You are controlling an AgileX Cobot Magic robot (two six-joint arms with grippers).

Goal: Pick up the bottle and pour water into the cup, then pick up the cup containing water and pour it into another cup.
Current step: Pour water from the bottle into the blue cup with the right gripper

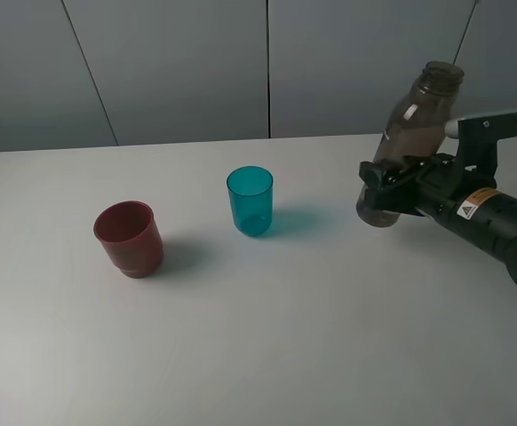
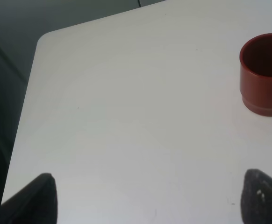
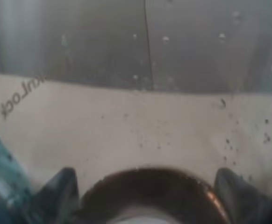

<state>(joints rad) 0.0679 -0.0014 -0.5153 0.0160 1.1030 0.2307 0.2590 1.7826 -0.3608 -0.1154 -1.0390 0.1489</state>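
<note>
Right fingers pinch bottle low on body, clear of bench, so neck is free to tip toward teal cup. Left fingers spread, empty, near red cup.

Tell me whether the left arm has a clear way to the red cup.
Probably yes: the left tool is open and empty, with only bare table between it and the red cup.

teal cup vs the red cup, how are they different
The teal cup is translucent; the red cup is opaque. The teal cup has straight, slightly tapered sides; the red cup is wider and squatter, with a stepped narrower base. In the high view the teal cup is right of the red cup. Both stand upright, open-topped, on the table.
</note>
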